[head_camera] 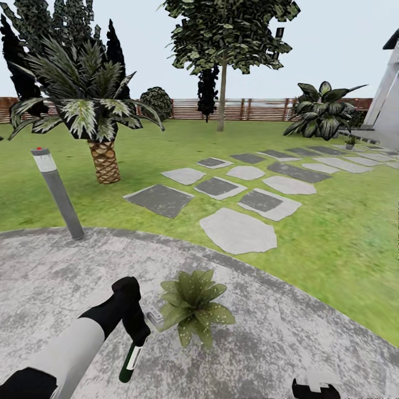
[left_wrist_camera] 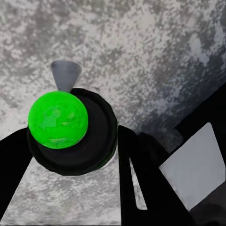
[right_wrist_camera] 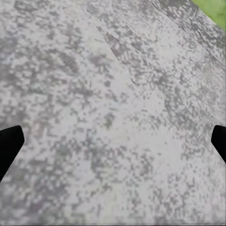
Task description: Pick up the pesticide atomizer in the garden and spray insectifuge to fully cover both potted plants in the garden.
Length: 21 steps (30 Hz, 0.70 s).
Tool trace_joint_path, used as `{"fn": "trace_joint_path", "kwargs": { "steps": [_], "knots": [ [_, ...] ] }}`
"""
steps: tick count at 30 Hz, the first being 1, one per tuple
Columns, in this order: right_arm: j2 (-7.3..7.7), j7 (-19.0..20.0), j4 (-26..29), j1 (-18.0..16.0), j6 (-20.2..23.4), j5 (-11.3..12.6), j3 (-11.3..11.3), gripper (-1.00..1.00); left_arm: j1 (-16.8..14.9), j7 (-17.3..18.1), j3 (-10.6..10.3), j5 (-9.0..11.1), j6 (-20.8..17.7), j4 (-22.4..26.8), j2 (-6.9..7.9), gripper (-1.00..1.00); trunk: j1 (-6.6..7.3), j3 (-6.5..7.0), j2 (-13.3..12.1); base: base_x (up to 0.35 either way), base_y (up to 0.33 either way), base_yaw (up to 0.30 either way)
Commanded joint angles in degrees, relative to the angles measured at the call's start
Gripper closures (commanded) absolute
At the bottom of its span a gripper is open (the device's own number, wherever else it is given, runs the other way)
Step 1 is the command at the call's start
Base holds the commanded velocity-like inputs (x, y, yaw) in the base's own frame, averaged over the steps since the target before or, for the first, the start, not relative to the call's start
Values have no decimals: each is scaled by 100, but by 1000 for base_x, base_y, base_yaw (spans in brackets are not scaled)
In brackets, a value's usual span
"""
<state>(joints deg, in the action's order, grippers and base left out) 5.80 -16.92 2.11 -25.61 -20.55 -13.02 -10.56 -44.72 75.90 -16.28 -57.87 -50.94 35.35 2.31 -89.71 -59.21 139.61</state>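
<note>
The pesticide atomizer (head_camera: 131, 359) hangs bottom-down and tilted in my left gripper (head_camera: 136, 335), which is shut on it; its pale head (head_camera: 155, 317) points at the near potted plant (head_camera: 194, 310) on the round patio. Whitish insectifuge specks (head_camera: 223, 316) dot that plant's leaves. The left wrist view looks at the bottle's bright green top (left_wrist_camera: 58, 119) between my left gripper's (left_wrist_camera: 75, 160) black fingers (left_wrist_camera: 141, 183). A second small potted plant (head_camera: 350, 142) stands far off at the right, beside the stepping stones. My right gripper (head_camera: 316, 388) (right_wrist_camera: 113, 141) is open above bare paving.
A grey bollard lamp (head_camera: 55, 191) stands at the patio (head_camera: 288, 338) edge on the left, with a palm (head_camera: 102, 155) behind it. Stepping stones (head_camera: 238, 230) cross the lawn (head_camera: 343, 238) toward a striped bush (head_camera: 324, 111). A wooden fence (head_camera: 249, 109) closes the back.
</note>
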Motion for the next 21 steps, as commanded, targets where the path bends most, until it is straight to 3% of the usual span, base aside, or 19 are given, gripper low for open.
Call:
{"fn": "trace_joint_path", "kwargs": {
  "steps": [1,4,8,14,18,21],
  "knots": [
    [0,-21,-9,-6,-22,-60,-47,-100,7,48,-19,-148,-51,9,6,100,1,-5,2,60,338,-64],
    [5,-21,-28,-6,-22,-70,-43,-100,15,44,17,-318,-48,2,23,100,1,-5,2,61,338,-19],
    [8,-21,-33,-6,-21,-73,-46,-100,16,34,-1,-346,-47,15,-25,100,1,-5,2,62,320,-1],
    [0,-21,-10,-6,-19,-69,-43,-100,-32,-6,-20,-351,-104,35,-152,100,1,-5,2,152,55,-5],
    [0,-21,-9,-6,-19,-69,-45,-100,13,-692,38,-300,-218,-16,-188,100,1,-5,2,7,2,-172],
    [0,-21,-9,-6,-19,-69,-43,-100,51,-822,41,-239,-230,-61,-196,100,1,-5,2,1,0,-253]
  ]
}}
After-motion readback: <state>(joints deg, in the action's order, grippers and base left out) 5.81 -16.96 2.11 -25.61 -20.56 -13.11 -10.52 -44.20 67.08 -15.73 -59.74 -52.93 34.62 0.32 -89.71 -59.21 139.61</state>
